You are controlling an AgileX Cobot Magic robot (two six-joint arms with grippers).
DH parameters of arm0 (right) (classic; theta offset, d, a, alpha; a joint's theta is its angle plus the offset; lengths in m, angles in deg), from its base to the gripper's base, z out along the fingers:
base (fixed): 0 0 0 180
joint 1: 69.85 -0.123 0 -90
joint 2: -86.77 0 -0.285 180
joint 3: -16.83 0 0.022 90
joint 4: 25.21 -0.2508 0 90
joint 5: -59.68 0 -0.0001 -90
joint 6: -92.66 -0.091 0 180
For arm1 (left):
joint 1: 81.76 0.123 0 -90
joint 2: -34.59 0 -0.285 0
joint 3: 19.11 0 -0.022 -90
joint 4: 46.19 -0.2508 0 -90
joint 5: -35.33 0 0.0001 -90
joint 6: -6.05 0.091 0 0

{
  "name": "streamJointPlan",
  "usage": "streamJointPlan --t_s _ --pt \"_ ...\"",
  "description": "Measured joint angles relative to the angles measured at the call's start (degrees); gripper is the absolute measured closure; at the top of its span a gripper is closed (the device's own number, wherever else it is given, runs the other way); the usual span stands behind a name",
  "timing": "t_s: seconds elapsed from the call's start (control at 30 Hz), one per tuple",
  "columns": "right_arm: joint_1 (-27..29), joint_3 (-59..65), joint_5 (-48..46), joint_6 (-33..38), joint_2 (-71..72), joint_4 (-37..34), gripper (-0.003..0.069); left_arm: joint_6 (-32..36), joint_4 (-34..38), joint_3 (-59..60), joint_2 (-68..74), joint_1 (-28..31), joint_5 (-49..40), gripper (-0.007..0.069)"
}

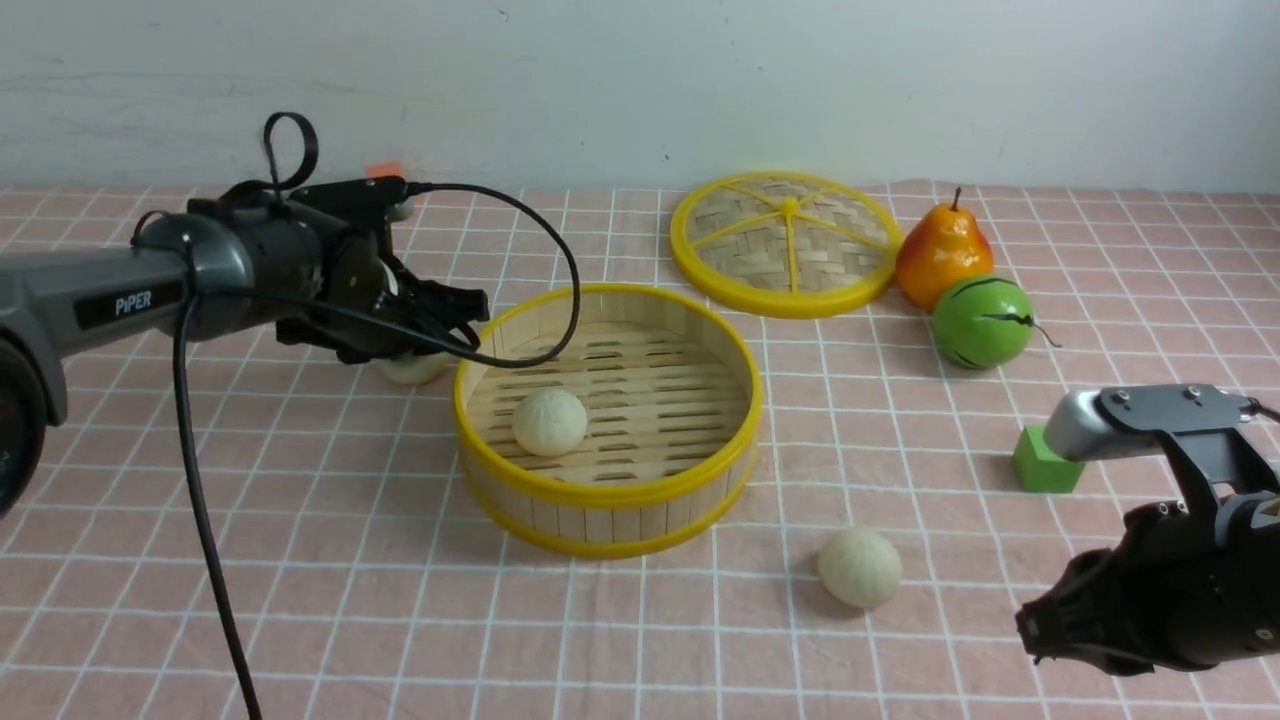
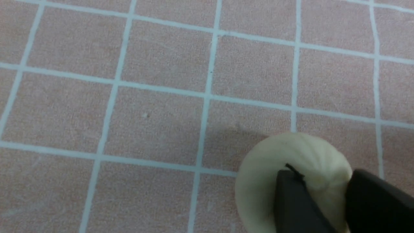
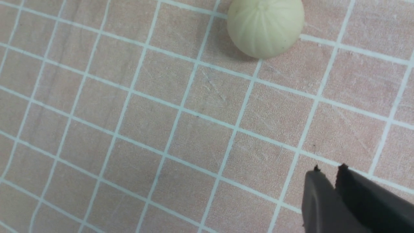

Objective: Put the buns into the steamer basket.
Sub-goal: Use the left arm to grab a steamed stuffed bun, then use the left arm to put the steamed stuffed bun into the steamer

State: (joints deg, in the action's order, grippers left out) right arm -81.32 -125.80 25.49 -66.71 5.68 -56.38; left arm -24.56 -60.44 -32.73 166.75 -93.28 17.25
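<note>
The steamer basket (image 1: 610,492) stands mid-table with one bun (image 1: 549,421) on its slat floor. A second bun (image 1: 413,369) rests on the cloth just left of the basket. My left gripper (image 1: 425,345) reaches down onto it, and in the left wrist view its dark fingers (image 2: 292,200) press against the pleated bun (image 2: 291,158). A third bun (image 1: 859,567) lies on the cloth in front of the basket to the right, also seen in the right wrist view (image 3: 265,27). My right gripper (image 3: 328,168) hovers apart from it, its fingertips nearly together with nothing between them.
The flat woven lid (image 1: 787,243) lies behind the basket. A pear (image 1: 941,255) and a green striped ball (image 1: 982,321) sit to its right. A small green cube (image 1: 1045,462) stands near my right arm. The left arm's black cable (image 1: 200,520) hangs down to the front edge.
</note>
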Motion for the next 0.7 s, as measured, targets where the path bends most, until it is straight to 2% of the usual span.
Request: streamJointPlan --t_s 0.03,0.1,0.17,0.4,0.47,0.6,0.7 --pt "0.0 0.0 0.0 0.0 0.0 0.0 0.0578 -0.05 0.0 0.0 0.07 0.0 0.0 0.0424" --pt "0.0 0.0 0.0 0.12 0.0 -0.46 0.0578 -0.17 -0.44 0.0 0.13 0.07 -0.11 0.0565" --pt "0.0 0.0 0.0 0.17 0.0 -0.67 0.0578 -0.17 -0.45 0.0 -0.79 0.0 -0.46 0.0624" --pt "0.0 0.0 0.14 0.23 0.0 -0.85 0.0575 -0.17 -0.4 0.04 -11.89 -4.71 -2.12 0.0634" --pt "0.0 0.0 0.16 0.35 0.0 -0.85 0.0575 0.52 -0.4 -0.21 -15.79 -8.94 -3.11 0.0634" --pt "0.0 0.0 0.16 0.35 0.0 -0.85 0.0575 2.03 0.24 -0.36 -14.29 -14.44 -3.76 0.0634" --pt "0.0 0.0 0.16 0.37 0.0 -1.08 0.0575 2.31 0.24 -0.24 -9.88 -15.8 -0.19 0.0634"
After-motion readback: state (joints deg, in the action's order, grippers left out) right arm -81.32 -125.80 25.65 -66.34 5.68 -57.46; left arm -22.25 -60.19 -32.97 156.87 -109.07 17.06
